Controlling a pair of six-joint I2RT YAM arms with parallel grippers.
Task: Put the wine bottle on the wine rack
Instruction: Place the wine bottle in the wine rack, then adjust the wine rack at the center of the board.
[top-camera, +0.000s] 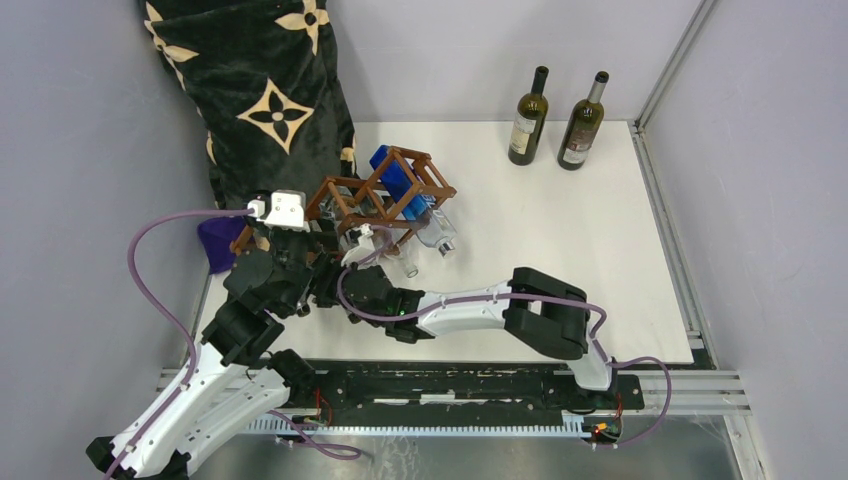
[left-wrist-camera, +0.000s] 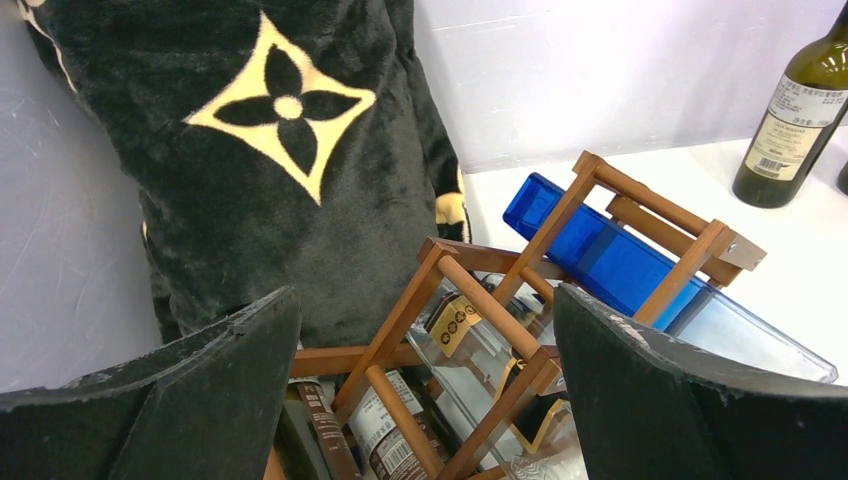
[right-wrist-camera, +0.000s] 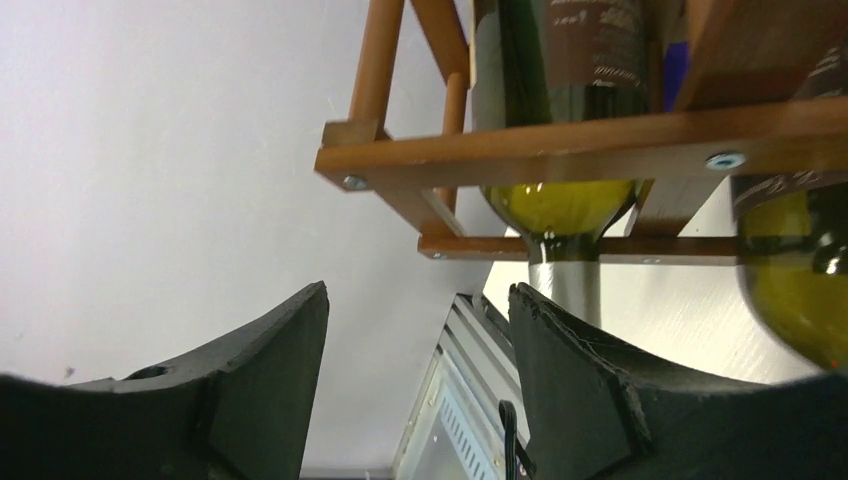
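The reddish-brown wooden wine rack (top-camera: 372, 196) lies tilted at the back left, against a black cushion. It holds a blue bottle (top-camera: 398, 178), clear bottles (top-camera: 436, 236) and dark green wine bottles (left-wrist-camera: 392, 432). In the right wrist view the rack (right-wrist-camera: 560, 150) shows with two green bottles in its cells. My left gripper (left-wrist-camera: 425, 295) is open and empty, its fingers either side of the rack's near end. My right gripper (right-wrist-camera: 418, 290) is open and empty, just below the rack's end. Two wine bottles (top-camera: 528, 118) (top-camera: 583, 122) stand upright at the back.
A large black cushion (top-camera: 255, 90) with cream flower marks leans on the back left wall. A purple object (top-camera: 215, 245) lies by it. Both arms crowd together at the rack's near end (top-camera: 320, 270). An aluminium rail (top-camera: 665, 210) runs along the right table edge.
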